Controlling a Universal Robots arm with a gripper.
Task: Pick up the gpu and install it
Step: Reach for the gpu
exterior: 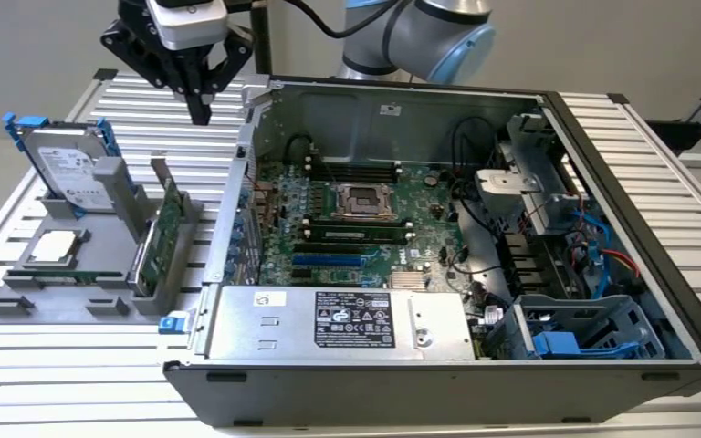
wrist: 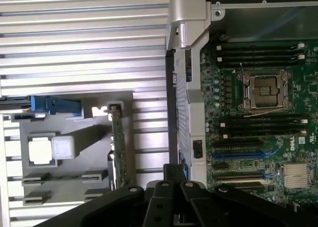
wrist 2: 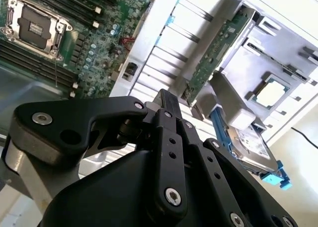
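Over the slatted counter (exterior: 58, 392), just off the open computer case's (exterior: 423, 388) corner on the exterior view's left, the hand (exterior: 201, 111) hangs clenched, fingers pressed together on nothing. Well apart from it, the gpu (exterior: 165, 235) stands on edge in the grey holder (exterior: 77, 306), with a bare strip of counter between holder and case wall. A black-and-white label (exterior: 353, 319) sits on the silver power supply (exterior: 253, 328), its print too small to read.

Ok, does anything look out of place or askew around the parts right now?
Nothing stands out: the gpu stands on edge in its grey holder beside the open case, and the gripper hangs above them, holding nothing.
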